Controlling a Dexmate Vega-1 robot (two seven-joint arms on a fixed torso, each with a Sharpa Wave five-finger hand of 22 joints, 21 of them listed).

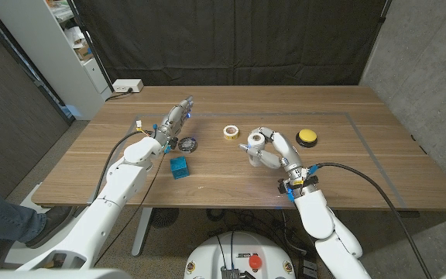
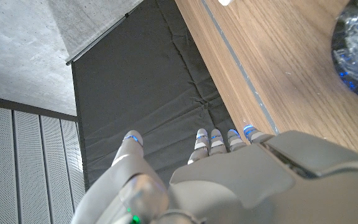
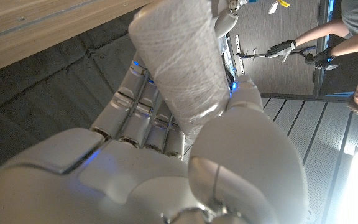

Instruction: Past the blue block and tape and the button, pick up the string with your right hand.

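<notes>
The string (image 1: 256, 141), a white spool of wound thread, was held in the right hand (image 1: 270, 153) near the middle of the wooden table (image 1: 362, 167), with the fingers wrapped around one side of it and the thumb on the other. In the right wrist view the spool (image 3: 178, 62) stood upright between the fingers (image 3: 143, 118) and the thumb (image 3: 247, 155), its wound surface plain and carrying no label or writing that could be read. The spool was lifted off the table surface. Just beside the right hand, toward the far edge, lay the roll of yellow tape (image 1: 231, 132); any print on it was too small to read. The yellow button (image 1: 307, 137), on a black base, sat on the robot's right of the hand, near it but apart. The blue block (image 1: 179, 167) lay well apart on the robot's left, near the left arm. A dark ring-shaped object (image 1: 187, 143) lay between the block and the left hand (image 1: 176, 119). The left hand held nothing, its fingers (image 2: 219, 140) extended side by side and the thumb set apart from them. A white power strip (image 1: 127, 86) rested at the far left corner of the table. A person (image 3: 353, 37) appeared in the right wrist view beside the table.
</notes>
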